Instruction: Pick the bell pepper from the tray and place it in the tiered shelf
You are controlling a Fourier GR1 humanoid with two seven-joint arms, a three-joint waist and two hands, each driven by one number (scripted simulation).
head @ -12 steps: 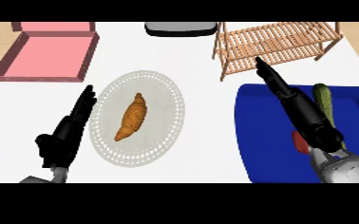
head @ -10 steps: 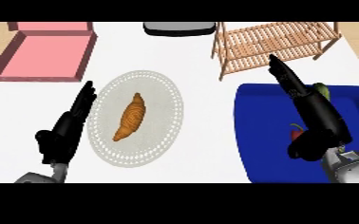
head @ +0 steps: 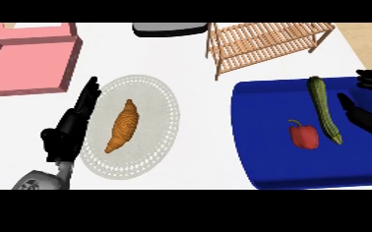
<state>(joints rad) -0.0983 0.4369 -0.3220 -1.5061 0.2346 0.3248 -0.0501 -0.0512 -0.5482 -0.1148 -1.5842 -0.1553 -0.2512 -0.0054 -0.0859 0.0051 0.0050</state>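
Note:
A red bell pepper (head: 305, 136) lies on the blue tray (head: 265, 128) at the right, beside a long green cucumber (head: 325, 109). The wooden tiered shelf (head: 265, 46) stands behind the tray at the back. My right hand (head: 357, 113) shows only partly at the view's right edge, just right of the cucumber; it is open, holds nothing and is apart from the pepper. Resting at the left, my left hand (head: 71, 125) is open with straight fingers along the rim of a white plate.
A white plate (head: 156, 108) with a croissant (head: 123, 126) on it sits left of the tray. A pink box (head: 36, 59) stands at the back left. A dark grey object (head: 170, 28) is at the back middle.
My right hand has drawn back to the right edge, uncovering the pepper and the cucumber. The left hand has kept its place by the plate.

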